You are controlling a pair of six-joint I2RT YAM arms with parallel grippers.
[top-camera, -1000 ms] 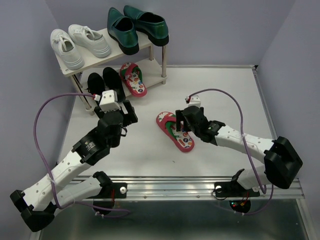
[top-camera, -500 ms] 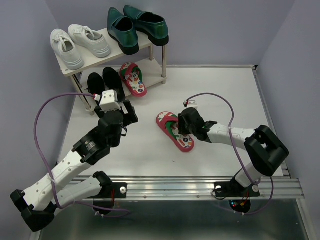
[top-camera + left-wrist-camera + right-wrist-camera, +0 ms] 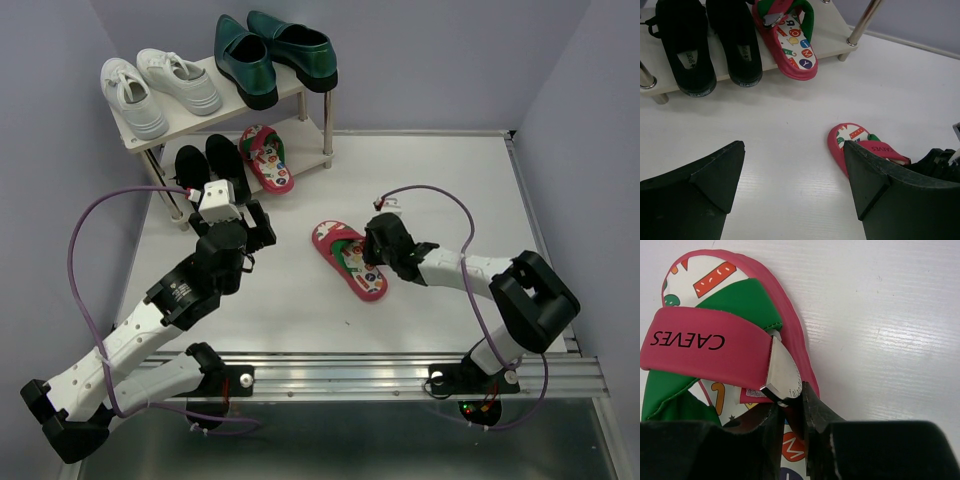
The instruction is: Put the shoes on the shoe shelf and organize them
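Note:
One red flip-flop [image 3: 347, 258] with a printed footbed lies on the white table. My right gripper [image 3: 373, 258] is shut on its right edge, by the red strap [image 3: 710, 347]; its fingertips [image 3: 812, 407] pinch the sole rim. The matching flip-flop [image 3: 266, 157] lies on the lower board of the shoe shelf [image 3: 205, 118], next to the black strap shoes [image 3: 205, 160]. The green loafers [image 3: 275, 50] stand on the top board. My left gripper [image 3: 250, 230] hangs open and holds nothing, just in front of the shelf [image 3: 832, 37], above bare table.
White sneakers [image 3: 160, 88] fill the left half of the top board. The lower board has the black shoes [image 3: 710, 45] at left and a flip-flop [image 3: 790, 42] at right. A metal rail [image 3: 400, 365] runs along the near table edge.
My right gripper has come down onto the flip-flop on the table and shut on its edge. The left arm has not moved.

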